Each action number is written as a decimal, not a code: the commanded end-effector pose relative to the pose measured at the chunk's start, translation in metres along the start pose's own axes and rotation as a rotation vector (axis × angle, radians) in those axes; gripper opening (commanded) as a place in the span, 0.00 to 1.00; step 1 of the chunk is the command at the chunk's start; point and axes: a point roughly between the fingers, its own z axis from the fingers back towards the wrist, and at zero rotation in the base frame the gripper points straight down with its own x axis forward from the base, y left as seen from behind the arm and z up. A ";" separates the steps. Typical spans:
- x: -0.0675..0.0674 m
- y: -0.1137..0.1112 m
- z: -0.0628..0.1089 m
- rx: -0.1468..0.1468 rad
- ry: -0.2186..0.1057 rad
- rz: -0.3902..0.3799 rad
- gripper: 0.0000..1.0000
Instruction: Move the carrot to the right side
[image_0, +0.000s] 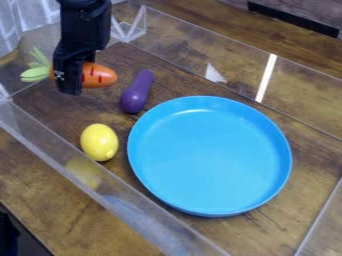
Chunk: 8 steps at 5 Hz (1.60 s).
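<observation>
The carrot (99, 74) is orange with a light green leafy top sticking out to the left. It hangs crosswise in my black gripper (72, 79), low over the wooden table at the back left. The gripper points down and is shut on the carrot's middle, hiding part of its body. I cannot tell whether the carrot touches the table.
A purple eggplant (136, 91) lies just right of the carrot. A yellow lemon (99, 141) sits nearer the front. A large blue plate (254, 120) fills the right half. Clear plastic walls (54, 150) border the table at left and front.
</observation>
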 end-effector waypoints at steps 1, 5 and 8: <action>0.008 -0.002 0.015 0.050 -0.016 0.037 0.00; 0.086 -0.070 0.072 0.119 -0.073 -0.205 0.00; 0.137 -0.108 0.052 0.135 -0.087 -0.327 0.00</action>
